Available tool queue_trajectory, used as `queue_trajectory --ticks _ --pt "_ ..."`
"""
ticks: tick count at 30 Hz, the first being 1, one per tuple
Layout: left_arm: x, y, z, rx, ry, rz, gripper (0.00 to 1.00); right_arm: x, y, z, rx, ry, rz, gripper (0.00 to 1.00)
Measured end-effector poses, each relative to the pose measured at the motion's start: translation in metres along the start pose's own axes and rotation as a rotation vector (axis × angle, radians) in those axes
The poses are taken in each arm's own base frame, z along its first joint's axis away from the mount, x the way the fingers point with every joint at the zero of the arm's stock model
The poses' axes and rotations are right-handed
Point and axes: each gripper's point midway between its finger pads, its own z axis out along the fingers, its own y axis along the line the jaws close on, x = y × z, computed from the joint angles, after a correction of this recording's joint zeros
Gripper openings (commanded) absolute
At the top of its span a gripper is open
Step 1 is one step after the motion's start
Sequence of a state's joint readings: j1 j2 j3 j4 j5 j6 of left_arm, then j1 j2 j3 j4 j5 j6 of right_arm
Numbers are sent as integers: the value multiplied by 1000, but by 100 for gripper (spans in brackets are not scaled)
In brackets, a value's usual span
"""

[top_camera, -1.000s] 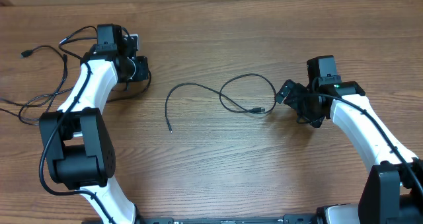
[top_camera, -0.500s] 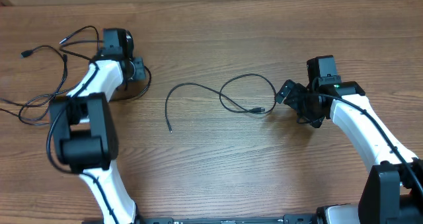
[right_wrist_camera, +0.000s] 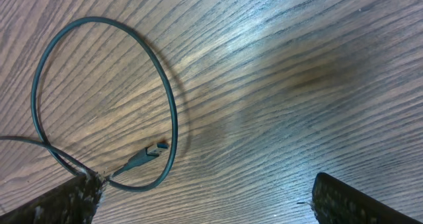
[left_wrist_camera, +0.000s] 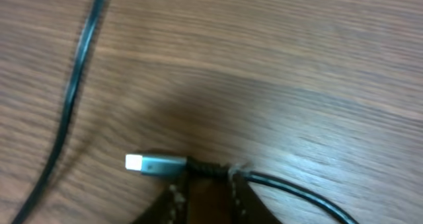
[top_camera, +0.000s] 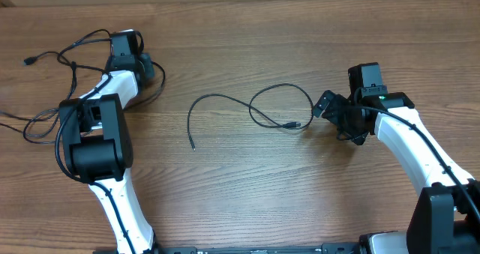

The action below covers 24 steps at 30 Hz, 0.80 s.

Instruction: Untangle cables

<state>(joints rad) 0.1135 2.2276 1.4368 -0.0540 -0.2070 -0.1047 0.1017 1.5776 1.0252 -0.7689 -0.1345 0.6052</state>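
Wood-grain worktop (top_camera: 247, 201) fills every view. Two arms stand on it, the left arm (top_camera: 94, 145) at the left of the overhead frame and the right arm (top_camera: 409, 145) at the right.

One centre cable (top_camera: 225, 98) lies alone mid-frame. It runs from a free end at lower left, up and across into a loop, and ends in a small plug (top_camera: 292, 124) just left of the right jaws. A bunch (top_camera: 73, 74) of thin black cords sprawls at upper left, beside the left arm. Its strands cross one another and run off the left edge, so I cannot count them.

The right jaws are wide. Their two fingertips (right_wrist_camera: 59, 201) sit in the bottom corners of the wrist view, well apart and closed on nothing, with the loop passing just beside the left-hand one.

The left wrist view is blurred. A silver plug (left_wrist_camera: 155, 163) lies on the wood just above two fingertips (left_wrist_camera: 173, 201) at the bottom edge, and its cord trails to lower right across them. A second cord (left_wrist_camera: 73, 98) runs down the left side. The left jaws stand narrow, and I cannot tell whether they pinch the cord. Overhead, the wrist hides them.

Since a second ago the left arm has swung: its black joint block sits higher in the frame, and the wrist is closer to the top. The centre cable and right arm have not moved.
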Motion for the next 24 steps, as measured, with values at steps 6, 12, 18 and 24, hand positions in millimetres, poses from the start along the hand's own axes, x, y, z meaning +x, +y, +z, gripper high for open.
queue_trajectory --ticks 6,12,18,24 --pt "-5 4 1 -17 -21 52 4 0 0 0 0 0 0 100" --pt "-42 0 -48 0 -76 91 9 0 0 0 0 0 0 100" --pt "-74 -3 -150 75 -87 114 13 0 0 0 0 0 0 100" --pt "-19 -32 -172 270 140 151 11 0 0 0 0 -1 0 100"
